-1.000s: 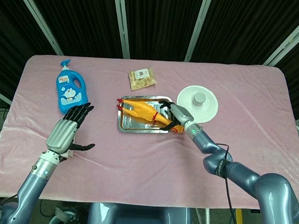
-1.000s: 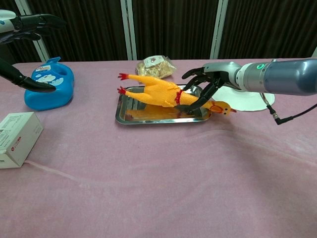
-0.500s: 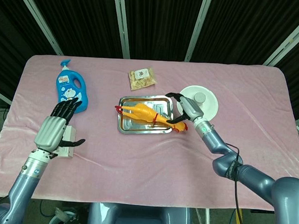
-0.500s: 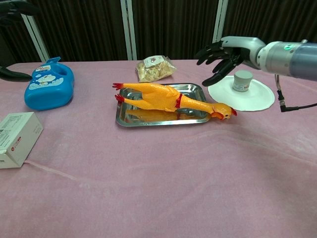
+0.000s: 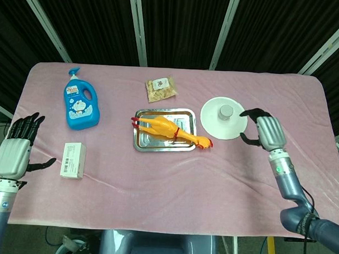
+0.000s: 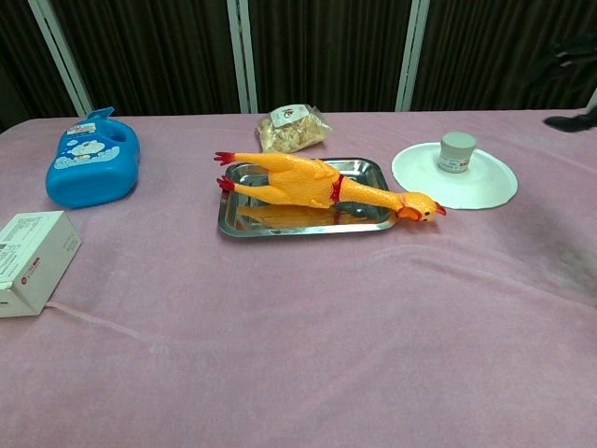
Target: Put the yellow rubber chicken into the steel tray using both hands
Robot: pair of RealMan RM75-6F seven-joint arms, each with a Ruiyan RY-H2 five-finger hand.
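The chicken [image 5: 168, 130] lies across the tray [image 5: 144, 144], head overhanging. Left hand [image 5: 15, 149] is spread and empty; right hand [image 5: 264, 130] is half-curled and empty.

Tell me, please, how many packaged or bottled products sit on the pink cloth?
3: a blue bottle at far left, a white box in front of it near the table edge, and a snack bag behind the steel tray. None looks hidden.
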